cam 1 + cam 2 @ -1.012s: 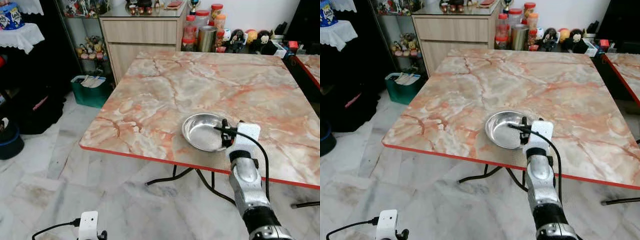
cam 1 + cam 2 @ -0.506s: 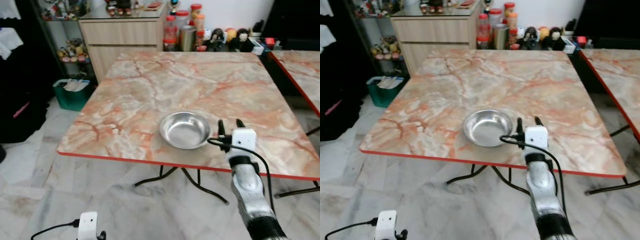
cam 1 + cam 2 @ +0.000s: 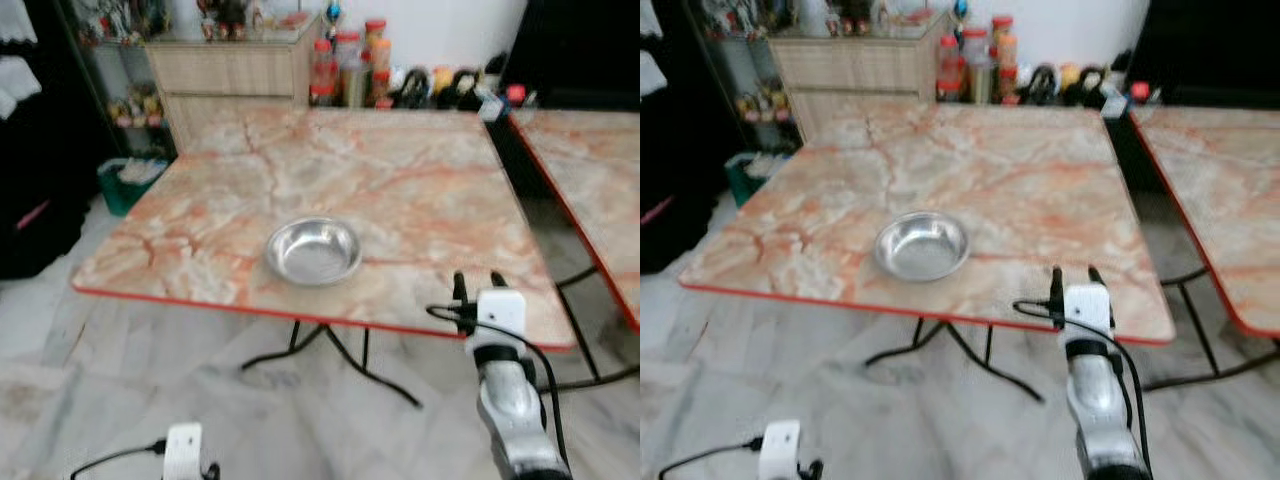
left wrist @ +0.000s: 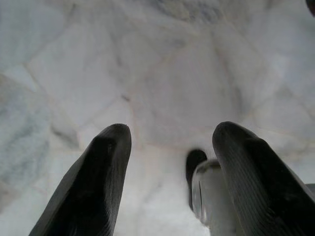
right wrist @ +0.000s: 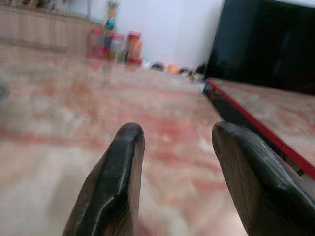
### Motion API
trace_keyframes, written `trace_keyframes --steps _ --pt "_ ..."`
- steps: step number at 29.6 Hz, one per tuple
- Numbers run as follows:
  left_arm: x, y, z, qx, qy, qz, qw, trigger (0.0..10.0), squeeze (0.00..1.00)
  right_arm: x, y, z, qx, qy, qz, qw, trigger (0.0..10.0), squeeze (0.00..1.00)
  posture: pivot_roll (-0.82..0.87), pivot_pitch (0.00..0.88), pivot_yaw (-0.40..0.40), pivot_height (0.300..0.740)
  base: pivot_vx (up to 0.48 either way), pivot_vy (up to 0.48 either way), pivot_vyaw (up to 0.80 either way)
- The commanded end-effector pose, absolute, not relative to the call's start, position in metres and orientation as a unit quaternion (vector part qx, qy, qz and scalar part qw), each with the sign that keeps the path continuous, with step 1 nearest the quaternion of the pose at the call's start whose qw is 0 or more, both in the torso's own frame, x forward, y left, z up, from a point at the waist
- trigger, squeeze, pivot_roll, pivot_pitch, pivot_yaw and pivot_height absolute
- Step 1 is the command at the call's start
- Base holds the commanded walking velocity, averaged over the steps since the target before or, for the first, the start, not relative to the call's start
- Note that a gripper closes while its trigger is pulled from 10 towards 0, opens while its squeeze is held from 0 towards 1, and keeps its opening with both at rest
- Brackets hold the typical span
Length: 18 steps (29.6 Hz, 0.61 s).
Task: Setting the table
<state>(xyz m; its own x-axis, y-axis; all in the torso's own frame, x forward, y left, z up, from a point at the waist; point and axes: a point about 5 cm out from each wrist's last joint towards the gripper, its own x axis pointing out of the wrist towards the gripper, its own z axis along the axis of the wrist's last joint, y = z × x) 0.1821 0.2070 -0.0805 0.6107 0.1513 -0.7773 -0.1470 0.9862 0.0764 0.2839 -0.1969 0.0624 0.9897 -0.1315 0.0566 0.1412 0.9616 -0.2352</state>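
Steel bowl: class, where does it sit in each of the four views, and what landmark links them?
Left eye view: steel bowl near the table's front edge.
Right eye view: same spot.
Left wrist view: faces floor tiles.
Right wrist view: a grey blur at the edge, cannot tell.
Shared landmark: red-lidded jars beyond the table's far edge.

The bowl [image 3: 312, 251] sits on the table [image 3: 400, 190] near its front edge; jars [image 3: 345, 70] stand behind the table.
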Motion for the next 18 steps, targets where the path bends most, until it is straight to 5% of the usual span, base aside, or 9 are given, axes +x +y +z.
trace_keyframes --steps 1,12,18 --pt "0.184 0.209 -0.08 0.006 0.433 0.085 0.897 10.0 0.0 0.281 -0.199 0.056 -0.124 -0.007 -0.07 0.99 10.0 0.0 -0.02 0.0 0.021 0.74 0.0 -0.439 0.0" --pt "0.186 0.209 -0.078 0.009 0.431 0.083 0.899 10.0 0.0 0.285 -0.198 0.058 -0.119 -0.011 -0.074 0.99 10.0 0.0 -0.03 0.0 0.034 0.74 0.0 -0.437 0.0" --pt "0.185 0.21 -0.078 0.011 0.431 0.083 0.899 10.0 0.0 0.28 -0.197 0.031 -0.093 0.06 -0.063 0.992 10.0 0.0 -0.03 0.0 0.037 0.74 0.0 -0.44 0.0"
